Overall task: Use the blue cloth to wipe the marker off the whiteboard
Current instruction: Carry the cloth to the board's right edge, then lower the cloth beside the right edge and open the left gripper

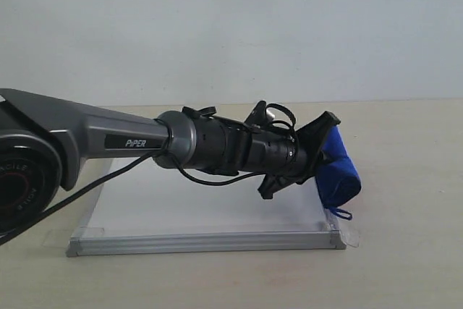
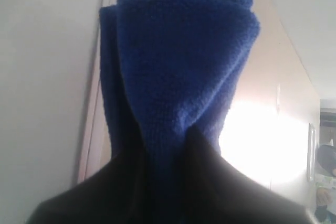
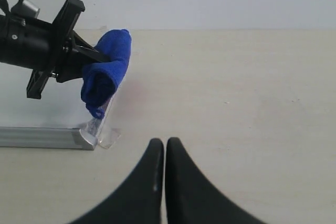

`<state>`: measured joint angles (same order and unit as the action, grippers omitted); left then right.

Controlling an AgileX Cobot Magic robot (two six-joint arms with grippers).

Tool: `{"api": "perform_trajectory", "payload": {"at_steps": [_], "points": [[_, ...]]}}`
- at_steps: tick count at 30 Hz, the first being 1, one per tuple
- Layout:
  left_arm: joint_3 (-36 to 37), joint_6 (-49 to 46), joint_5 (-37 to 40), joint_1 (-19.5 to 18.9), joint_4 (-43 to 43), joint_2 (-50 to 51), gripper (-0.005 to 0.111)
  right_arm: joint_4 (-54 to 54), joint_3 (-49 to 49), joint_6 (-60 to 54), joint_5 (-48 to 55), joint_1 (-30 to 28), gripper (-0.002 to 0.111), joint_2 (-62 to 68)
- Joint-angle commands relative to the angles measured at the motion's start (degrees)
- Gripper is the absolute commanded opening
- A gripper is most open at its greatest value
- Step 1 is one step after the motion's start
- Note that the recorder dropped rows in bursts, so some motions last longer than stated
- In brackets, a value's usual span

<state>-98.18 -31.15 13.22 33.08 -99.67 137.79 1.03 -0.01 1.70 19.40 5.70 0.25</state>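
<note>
My left gripper (image 1: 318,151) is shut on the blue cloth (image 1: 338,168), a thick royal-blue roll held over the right edge of the whiteboard (image 1: 217,208). The cloth (image 2: 178,72) fills the left wrist view, pinched between the two dark fingers. In the right wrist view the cloth (image 3: 106,72) hangs by the board's taped corner (image 3: 97,129), its small loop dangling. The red marker lines are hidden or out of view. My right gripper (image 3: 165,145) is shut and empty above the bare table, apart from the board.
The board's silver frame (image 1: 202,242) runs along its front edge, with clear tape at the corners. Beige tabletop (image 1: 405,236) extends right of the board. A pale wall stands behind. The left arm's dark body (image 1: 108,146) spans the board.
</note>
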Motion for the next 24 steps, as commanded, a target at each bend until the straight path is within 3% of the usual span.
{"api": "perform_trajectory", "payload": {"at_steps": [1,11,24], "points": [[-3.2,0.4,4.2,0.4,-0.3,1.4,0.004,-0.1,0.0,-0.2,-0.3,0.2,0.001,-0.3],[-6.2,2.6,-1.5,0.7,-0.3,3.1,0.004,-0.1,0.0,-0.2,-0.3,0.2,0.001,-0.3],[-6.2,2.2,0.5,-0.5,-0.3,4.8,0.004,-0.1,0.0,-0.2,-0.3,0.2,0.001,-0.3]]}}
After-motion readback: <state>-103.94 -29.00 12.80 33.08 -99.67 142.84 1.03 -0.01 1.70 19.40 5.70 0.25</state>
